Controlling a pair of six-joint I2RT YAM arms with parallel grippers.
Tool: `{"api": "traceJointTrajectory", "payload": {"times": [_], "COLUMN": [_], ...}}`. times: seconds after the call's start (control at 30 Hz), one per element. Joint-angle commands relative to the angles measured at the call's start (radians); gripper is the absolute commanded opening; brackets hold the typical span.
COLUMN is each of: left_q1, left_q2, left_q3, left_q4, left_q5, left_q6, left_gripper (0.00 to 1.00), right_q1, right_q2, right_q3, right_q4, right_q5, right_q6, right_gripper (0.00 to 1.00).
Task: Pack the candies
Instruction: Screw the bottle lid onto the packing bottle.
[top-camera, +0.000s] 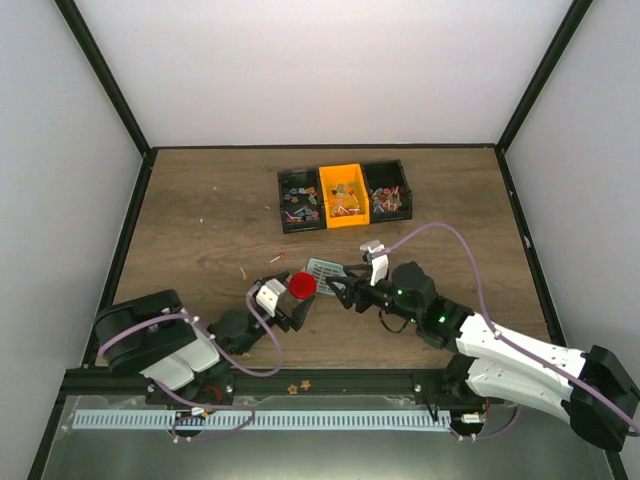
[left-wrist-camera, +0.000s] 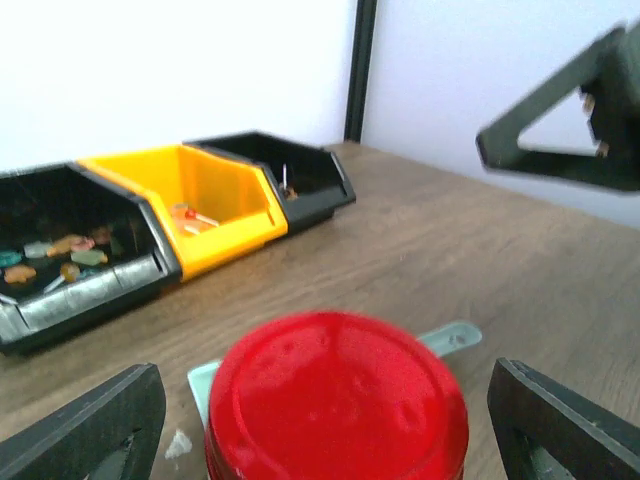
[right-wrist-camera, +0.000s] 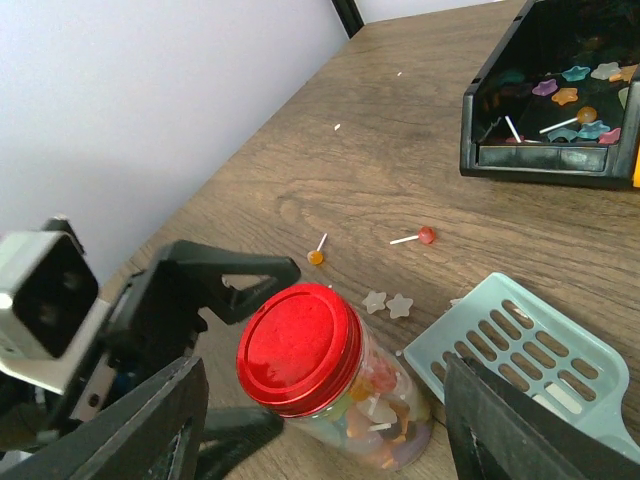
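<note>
Top view, candies (top-camera: 298, 200): tiny mixed-colour pieces in three boxy plastic bins (top-camera: 343, 168), well apart from both pincers.
Top view, jar (top-camera: 303, 287): round, red-capped, between left gripper (top-camera: 297, 305) and right gripper (top-camera: 338, 290).
Left wrist, left gripper: open, matte black fingers (left-wrist-camera: 90, 430) flanking glossy red lid (left-wrist-camera: 335, 390), gaps either side.
Right wrist, right gripper: part open over clear jar holding more candies, beside slotted teal scoop (right-wrist-camera: 520, 350); few strays on woodgrain table (right-wrist-camera: 400, 170).

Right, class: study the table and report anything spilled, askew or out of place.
Two lollipops and two star sweets lie loose on the table beside the red-lidded jar, spilled outside it and the bins.
</note>
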Motion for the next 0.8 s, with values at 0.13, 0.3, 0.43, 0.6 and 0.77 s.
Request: {"api": "traceJointTrajectory", "payload": {"times": [0.13,0.3,0.43,0.6,0.77], "left_q1": [-0.004,-0.005,-0.004,-0.002,-0.001], "left_q2": [-0.108,-0.068,-0.053,-0.011,0.046], "left_q3": [-0.185,-0.152,-0.139,-0.099,-0.082], "left_q4": [-0.079,-0.080,-0.085,-0.110,-0.071], "left_q5": [-0.015,-0.013,-0.014,-0.015,-0.015], "left_q6": [0.009,0.025,0.033,0.048,0.053], "left_gripper": [0.89,0.87,0.85,0.85,0.84], "right_q1": [-0.007,-0.007,-0.008,-0.007,-0.008], "right_q2": [-0.003,0.000,-0.002,0.007,0.022], "right_q3": [0.010,0.018,0.013,0.015,0.023], "right_q4": [0.028,0.024,0.024,0.025,0.031], "right_q5": [0.004,0.001,0.007,0.009,0.004], "right_q6": [-0.010,-0.015,-0.015,-0.020,-0.021], "right_gripper": [0.66,0.66,0.66,0.66,0.66]}}
